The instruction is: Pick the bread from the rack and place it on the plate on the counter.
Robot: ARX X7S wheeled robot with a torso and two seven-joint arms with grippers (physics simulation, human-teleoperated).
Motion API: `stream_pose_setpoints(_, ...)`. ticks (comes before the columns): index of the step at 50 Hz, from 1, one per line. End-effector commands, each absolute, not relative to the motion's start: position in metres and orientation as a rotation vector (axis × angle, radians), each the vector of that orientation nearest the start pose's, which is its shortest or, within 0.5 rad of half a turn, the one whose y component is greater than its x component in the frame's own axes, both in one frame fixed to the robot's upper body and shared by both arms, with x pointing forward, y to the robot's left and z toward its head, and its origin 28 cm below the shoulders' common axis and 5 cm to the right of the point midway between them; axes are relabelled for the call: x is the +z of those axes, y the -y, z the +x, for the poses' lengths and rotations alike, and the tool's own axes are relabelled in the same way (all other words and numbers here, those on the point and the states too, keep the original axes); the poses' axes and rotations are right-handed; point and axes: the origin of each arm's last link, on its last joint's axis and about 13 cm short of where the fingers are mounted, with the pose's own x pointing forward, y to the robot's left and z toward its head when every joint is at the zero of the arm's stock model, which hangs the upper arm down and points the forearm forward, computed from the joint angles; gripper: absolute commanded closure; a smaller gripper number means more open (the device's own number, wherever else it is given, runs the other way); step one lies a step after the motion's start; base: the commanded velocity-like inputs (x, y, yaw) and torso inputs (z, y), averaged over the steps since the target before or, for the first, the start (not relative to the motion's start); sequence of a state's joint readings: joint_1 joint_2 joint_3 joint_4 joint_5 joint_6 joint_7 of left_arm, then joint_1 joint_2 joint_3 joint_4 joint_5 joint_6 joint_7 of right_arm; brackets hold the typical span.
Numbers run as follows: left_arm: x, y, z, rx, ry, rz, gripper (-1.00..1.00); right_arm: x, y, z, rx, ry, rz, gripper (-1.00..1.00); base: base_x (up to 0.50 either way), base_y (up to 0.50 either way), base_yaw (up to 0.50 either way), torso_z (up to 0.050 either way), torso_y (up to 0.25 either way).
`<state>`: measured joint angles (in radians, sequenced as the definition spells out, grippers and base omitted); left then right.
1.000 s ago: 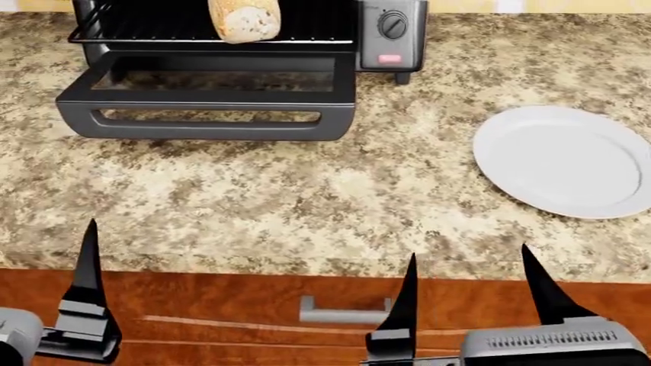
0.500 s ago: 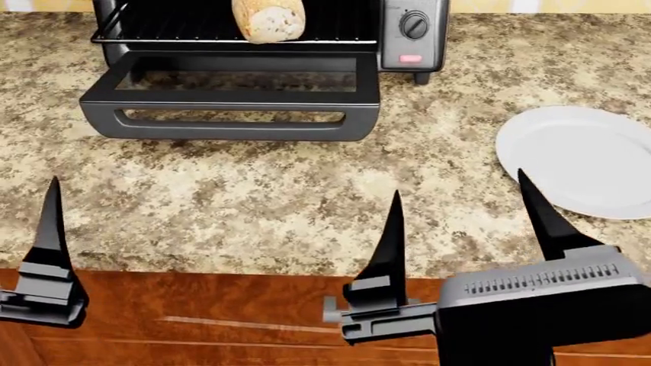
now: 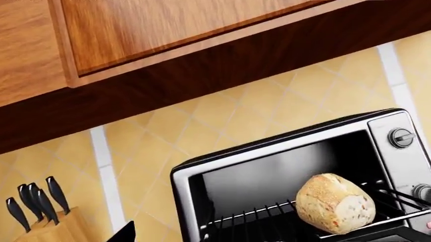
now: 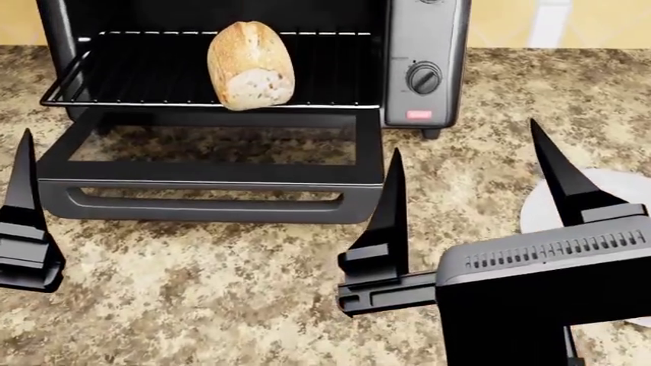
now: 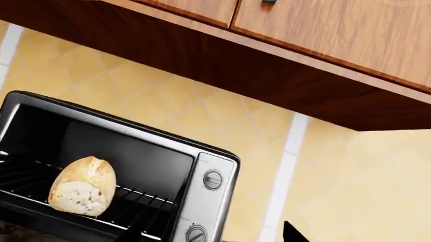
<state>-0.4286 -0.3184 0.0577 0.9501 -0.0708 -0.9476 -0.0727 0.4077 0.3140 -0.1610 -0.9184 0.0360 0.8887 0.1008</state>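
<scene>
The small golden-brown oval bread with its pale cut face sits on the thin black wire rack inside the open grey toaster oven. The cut face points out toward the room. The oven's dark door with a window hangs down flat on the speckled beige-and-brown table.

The right gripper is in the air over the table, in front of the oven and to the right of the bread. Its 2 black pointed jaws are spread wide apart, with nothing between them. The round white plate lies on the table, mostly hidden behind that gripper.

Only 1 black pointed finger of the left gripper shows at the edge of the head view, so I cannot tell how its jaws stand.

A wooden block of black-handled knives stands well off to the side of the oven.
</scene>
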Motion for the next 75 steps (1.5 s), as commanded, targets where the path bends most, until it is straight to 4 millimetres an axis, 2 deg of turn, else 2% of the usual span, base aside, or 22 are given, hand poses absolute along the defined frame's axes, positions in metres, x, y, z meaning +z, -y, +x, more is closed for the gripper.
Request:
stream_pose_setpoints(1,0.225,-0.237,0.203,0.042,0.423,0.273,-1.0,0.213,0.115,0.211,0.043,0.422,-0.277,-1.0,0.0,0.0,0.0,0.0,0.0)
stream_pose_setpoints(3,0.221,-0.236,0.206,0.054,0.391,0.311,-1.0,0.213,0.113,0.219,0.079,0.41,-0.27,-1.0,0.0,0.0,0.0,0.0,0.0)
stream_pose_setpoints(7,0.219,-0.237,0.206,0.051,0.377,0.282,-1.0,0.222,0.11,0.227,0.113,0.409,-0.26,-1.0,0.0,0.0,0.0,0.0,0.0)
stream_pose_setpoints(18,0.216,-0.238,0.208,0.054,0.361,0.289,-1.0,0.24,0.104,0.237,0.205,0.422,-0.21,-1.0,0.0,0.0,0.0,0.0,0.0)
stream_pose_setpoints(28,0.215,-0.238,0.209,0.056,0.355,0.302,-1.0,0.248,0.096,0.249,0.287,0.405,-0.165,-1.0,0.0,0.0,0.0,0.0,0.0)
stream_pose_setpoints(43,0.216,-0.24,0.209,0.061,0.35,0.305,-1.0,0.263,0.085,0.256,0.401,0.362,-0.092,-1.0,0.0,0.0,0.0,0.0,0.0)
stream_pose_setpoints(52,0.216,-0.241,0.207,0.064,0.349,0.312,-1.0,0.263,0.079,0.263,0.455,0.307,-0.046,-1.0,0.0,0.0,0.0,0.0,0.0)
stream_pose_setpoints(59,0.215,-0.241,0.208,0.059,0.347,0.313,-1.0,0.263,0.073,0.278,0.491,0.223,-0.05,-1.0,0.0,0.0,0.0,0.0,0.0)
stream_pose_setpoints(75,0.214,-0.241,0.204,0.056,0.349,0.316,-1.0,0.28,0.064,0.277,0.549,0.213,0.001,-1.0,0.0,0.0,0.0,0.0,0.0)
